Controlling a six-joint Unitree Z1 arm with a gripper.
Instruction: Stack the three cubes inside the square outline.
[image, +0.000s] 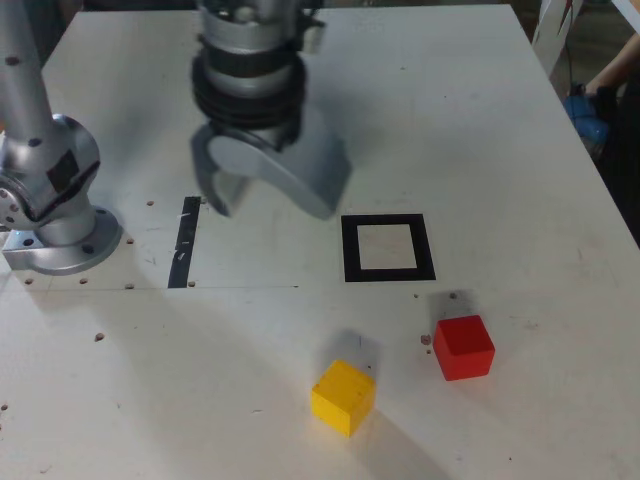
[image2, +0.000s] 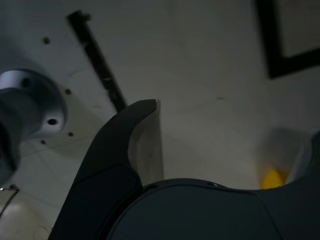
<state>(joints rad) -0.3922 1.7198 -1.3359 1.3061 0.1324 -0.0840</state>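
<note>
White table (image: 480, 120), bare around square outline (image: 388, 247), pincer (image: 268, 190) agape, empty

matt red cube (image: 464, 347), yellow cube (image: 343, 396); smooth metal-look hand (image: 268, 192); scuffed table (image: 480, 130).

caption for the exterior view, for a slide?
Z1 gripper, jaws open and empty, hovers beside the empty square outline; yellow cube and red cube wait nearby.

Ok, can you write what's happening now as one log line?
gripper: open, empty, above table | square: empty | yellow cube: on table | red cube: on table | green cube: unseen
</note>
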